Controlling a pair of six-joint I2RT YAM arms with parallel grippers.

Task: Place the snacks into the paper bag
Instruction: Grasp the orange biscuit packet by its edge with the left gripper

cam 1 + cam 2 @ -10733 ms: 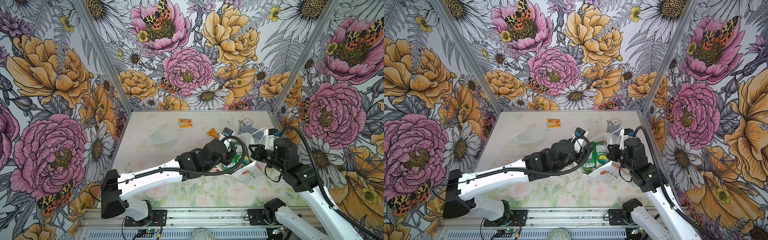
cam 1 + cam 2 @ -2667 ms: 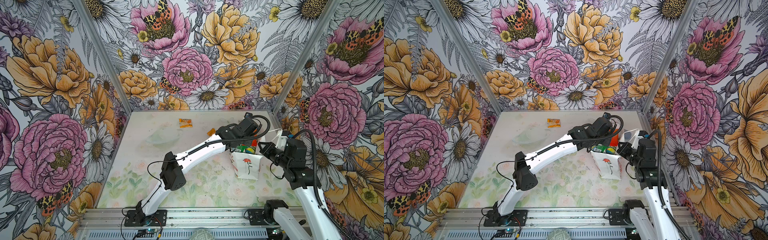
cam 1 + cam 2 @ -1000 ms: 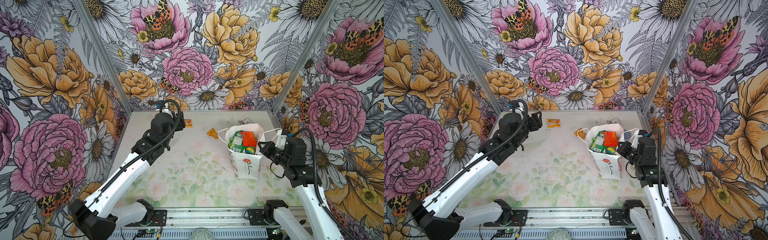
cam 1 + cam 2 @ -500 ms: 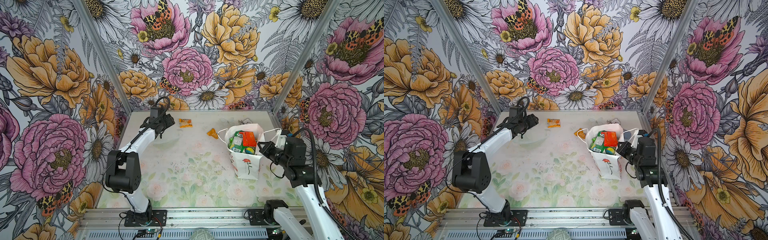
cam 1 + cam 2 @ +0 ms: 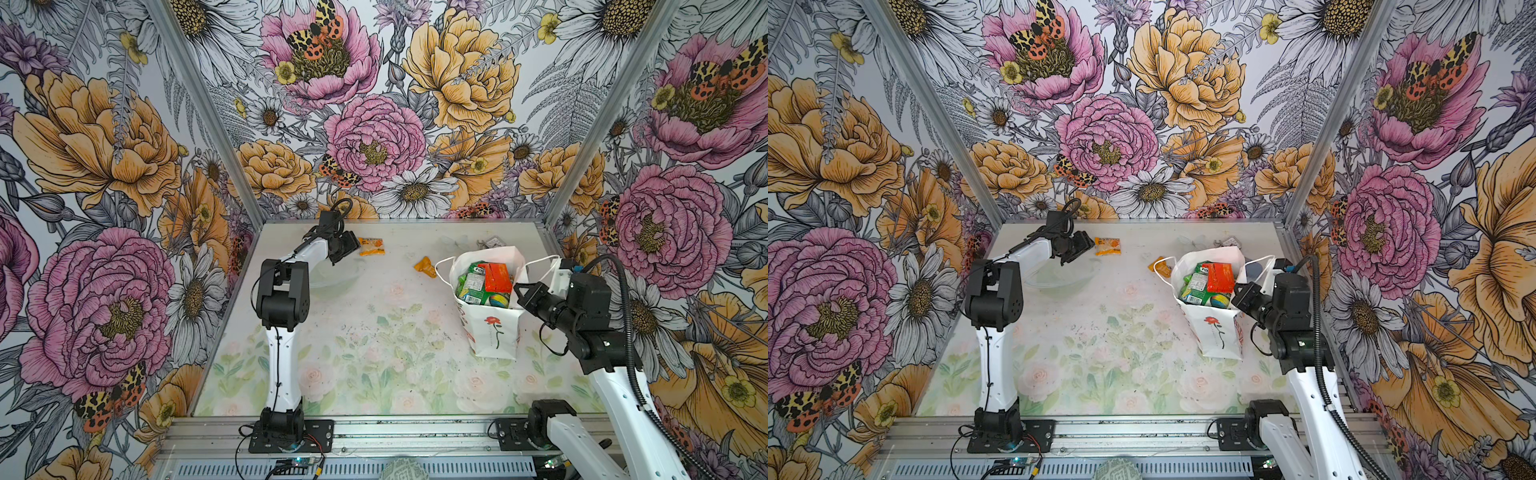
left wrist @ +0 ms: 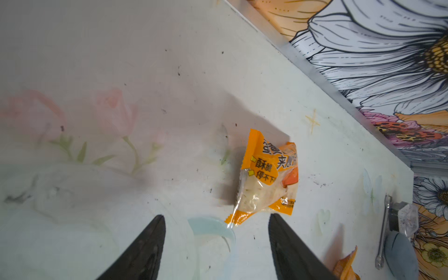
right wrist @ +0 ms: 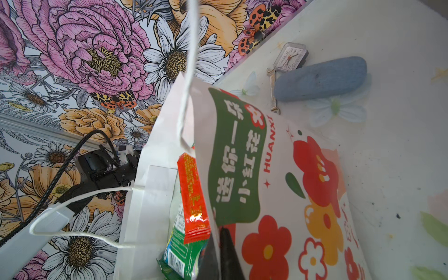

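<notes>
**Tall white paper bag** [image 5: 498,345]: matt, lightly creased paper, with thin twisted white cord handles [image 7: 191,29]. **Flat orange snack packet** [image 6: 266,174] and **flat red snack packet** [image 7: 192,194]: glossy, crinkled plastic film, the orange one partly clear. **Small open-ended wrench** [image 7: 272,89]: bare, dull metal. **Pale flower-printed tabletop** [image 5: 374,332]: smooth, matt, speckled with dark grit. **Front frame rail** [image 5: 415,434]: brushed metal.

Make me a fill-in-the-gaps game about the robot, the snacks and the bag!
1. The left jaws stand ____, just short of the flat packet.
2. The ____ jaws pinch the rim of the paper bag.
3. In the bag, a red packet shows beside ____ packets.
4. The flat packet and the crumpled packet beside the bag are both ____.

Missing words: open, right, green, orange.
</notes>
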